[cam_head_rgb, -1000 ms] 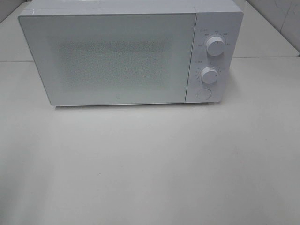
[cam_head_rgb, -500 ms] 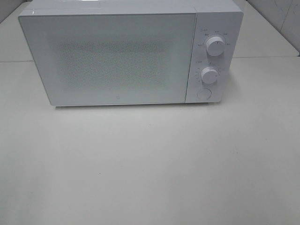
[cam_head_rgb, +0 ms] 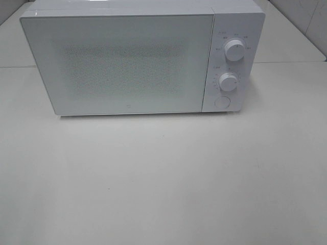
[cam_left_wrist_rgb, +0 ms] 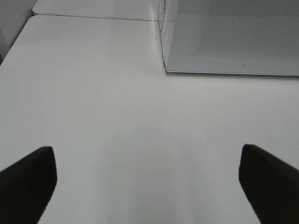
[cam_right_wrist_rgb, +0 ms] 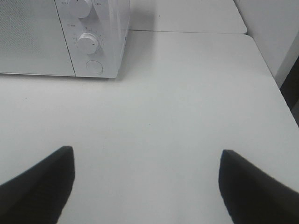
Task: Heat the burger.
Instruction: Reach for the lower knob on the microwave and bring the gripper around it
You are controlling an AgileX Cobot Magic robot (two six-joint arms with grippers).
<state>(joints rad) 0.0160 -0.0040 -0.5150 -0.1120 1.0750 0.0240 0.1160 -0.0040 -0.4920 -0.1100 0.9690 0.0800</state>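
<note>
Only the left gripper has shifted since the earlier frame. Nearest, the left gripper (cam_left_wrist_rgb: 145, 153) and right gripper (cam_right_wrist_rgb: 147, 153) hover spread wide and empty above the table (cam_head_rgb: 163, 178). Beyond, the microwave (cam_head_rgb: 127, 61) stands shut; the burger shows in no view.

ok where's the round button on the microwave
In the high view the round button sits at the bottom of the microwave's right-hand control panel, just below the lower knob and right of the closed door.
</note>
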